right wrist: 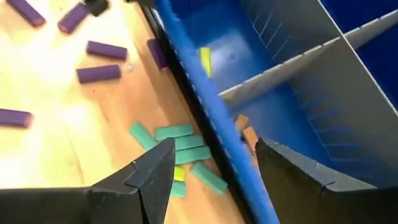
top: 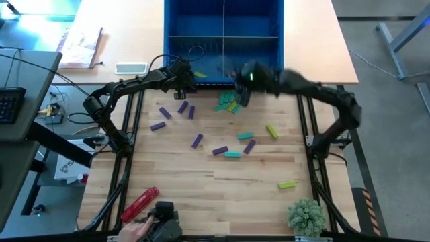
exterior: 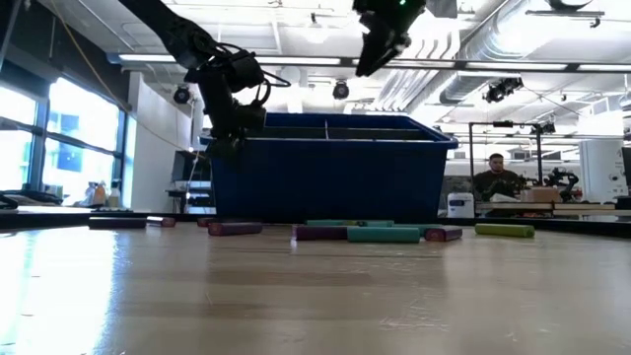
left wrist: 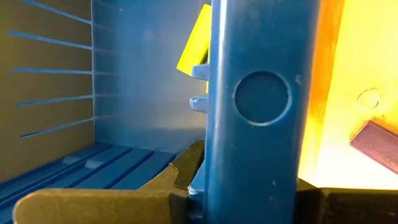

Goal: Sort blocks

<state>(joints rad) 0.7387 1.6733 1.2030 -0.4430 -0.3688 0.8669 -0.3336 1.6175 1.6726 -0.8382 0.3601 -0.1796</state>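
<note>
The right gripper point(right wrist: 211, 168) hangs open astride the blue bin's point(top: 269, 40) front wall; teal blocks point(right wrist: 180, 146) lie on the table below it. The left gripper point(top: 181, 77) (fingers impossible to judge) sits at that wall too, a yellow block point(left wrist: 194, 42) just beyond it.

The high view looks straight down on the counter point(top: 222, 175); the low view faces level across it. Both share the blue bin point(top: 224, 40), which the left wrist view seems pressed against.

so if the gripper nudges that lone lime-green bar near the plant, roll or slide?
Probably slides: the lone lime-green rectangular bar looks flat-sided and lies flat on the wooden table. Likely stiff and light, judging by its small blocky shape. A push off-centre may spin it.
</note>
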